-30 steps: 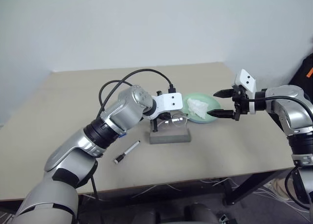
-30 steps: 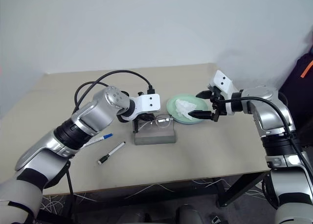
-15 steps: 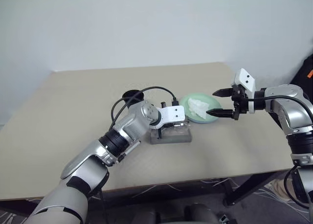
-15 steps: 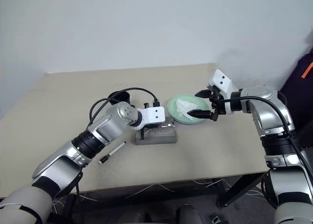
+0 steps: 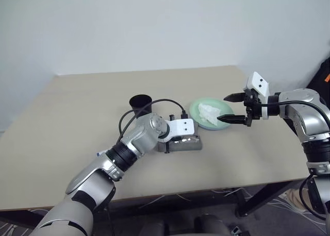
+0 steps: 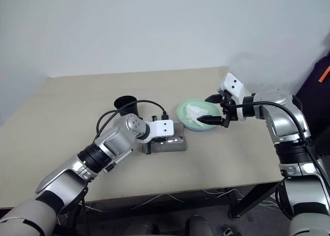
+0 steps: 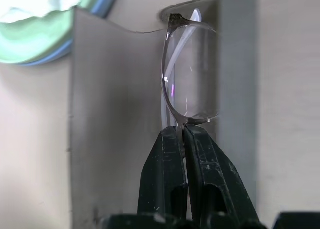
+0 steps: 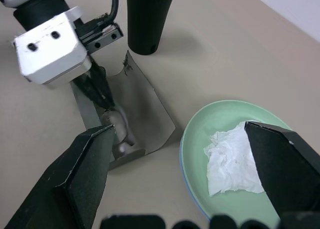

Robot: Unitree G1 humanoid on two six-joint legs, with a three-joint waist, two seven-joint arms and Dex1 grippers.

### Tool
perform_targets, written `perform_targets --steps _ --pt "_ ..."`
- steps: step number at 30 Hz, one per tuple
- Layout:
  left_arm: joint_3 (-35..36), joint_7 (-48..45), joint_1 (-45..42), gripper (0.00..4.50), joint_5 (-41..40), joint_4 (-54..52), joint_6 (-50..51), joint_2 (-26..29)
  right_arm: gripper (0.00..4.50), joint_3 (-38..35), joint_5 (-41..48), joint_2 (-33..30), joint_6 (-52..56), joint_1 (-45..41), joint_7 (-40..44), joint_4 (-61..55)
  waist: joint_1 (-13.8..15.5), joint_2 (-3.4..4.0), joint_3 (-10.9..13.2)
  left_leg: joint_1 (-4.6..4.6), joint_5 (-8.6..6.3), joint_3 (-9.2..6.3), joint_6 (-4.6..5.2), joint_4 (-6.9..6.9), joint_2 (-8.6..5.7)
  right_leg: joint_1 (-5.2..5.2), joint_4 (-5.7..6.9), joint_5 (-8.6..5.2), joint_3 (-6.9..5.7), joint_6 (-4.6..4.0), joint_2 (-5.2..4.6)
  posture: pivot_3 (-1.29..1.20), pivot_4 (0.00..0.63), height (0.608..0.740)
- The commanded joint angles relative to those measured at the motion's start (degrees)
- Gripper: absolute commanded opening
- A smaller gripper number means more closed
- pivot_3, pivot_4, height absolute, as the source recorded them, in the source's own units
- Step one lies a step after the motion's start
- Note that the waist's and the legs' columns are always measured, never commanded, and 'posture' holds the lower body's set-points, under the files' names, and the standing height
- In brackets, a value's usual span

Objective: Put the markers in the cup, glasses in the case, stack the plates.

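My left gripper (image 7: 181, 130) is shut on the glasses (image 7: 194, 89), pinching the thin clear frame at one lens rim. It holds them low inside the open gray case (image 5: 188, 145) at mid-table. The black cup (image 5: 140, 105) stands upright just behind the case to the left. To the case's right the pale green plate (image 5: 200, 120) lies on the light blue one (image 7: 103, 5), whose rim peeks out beneath. My right gripper (image 5: 233, 108) hangs open above the plates' right edge with nothing between its fingers. The markers are mostly hidden behind my left arm.
A crumpled white tissue (image 5: 209, 112) lies on the green plate. The beige table (image 5: 77, 112) ends at a front edge close to me and a right edge past the plates. A plain wall stands behind.
My left arm has come down, lowering the glasses into the case and uncovering the cup behind it. The right arm has stayed still.
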Motion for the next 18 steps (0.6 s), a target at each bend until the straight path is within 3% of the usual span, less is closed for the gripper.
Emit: perform_targets --steps 1,8,11,16,18 --pt "0.0 -3.4 0.0 0.04 0.4 -4.4 0.6 1.3 4.50 -1.4 0.6 -0.1 -0.5 -1.9 -0.4 -1.1 0.0 0.00 0.0 0.00 0.00 0.00 0.00 -0.01 0.00 0.00 0.00 0.00 0.00 0.00 0.00 0.00 0.000 0.731" --pt "-0.4 -5.9 0.3 0.04 1.3 -6.1 0.1 2.0 4.50 -1.2 0.5 0.2 -0.6 -2.1 -0.4 -0.8 0.0 0.01 0.0 0.02 0.00 0.00 0.00 -0.01 0.00 0.01 0.00 0.00 0.00 0.00 0.00 0.00 0.000 0.731" --pt "-0.3 -6.3 0.1 0.66 1.7 -5.7 -0.6 2.2 4.50 -1.2 0.4 0.4 -0.8 -2.2 -0.4 -0.5 0.0 0.02 0.0 0.02 0.00 0.00 0.00 -0.01 0.00 0.01 0.00 0.00 0.00 0.00 0.00 0.00 0.000 0.731" --pt "1.8 -5.4 -1.4 2.33 1.7 -4.5 -0.2 1.4 4.50 -1.2 0.3 0.5 -0.9 -2.2 -0.4 -0.3 0.0 0.02 0.0 0.03 0.00 0.00 0.00 -0.01 0.00 0.01 0.00 0.00 0.01 0.00 0.00 0.00 0.000 0.731" --pt "3.5 -4.9 -2.7 2.33 1.1 -3.8 0.4 0.8 4.50 -1.1 0.3 0.6 -1.1 -2.4 -0.4 -0.1 0.0 0.02 0.0 0.04 0.00 -0.01 0.00 0.00 0.01 0.02 0.01 0.00 0.01 0.00 0.00 0.00 0.000 0.731"
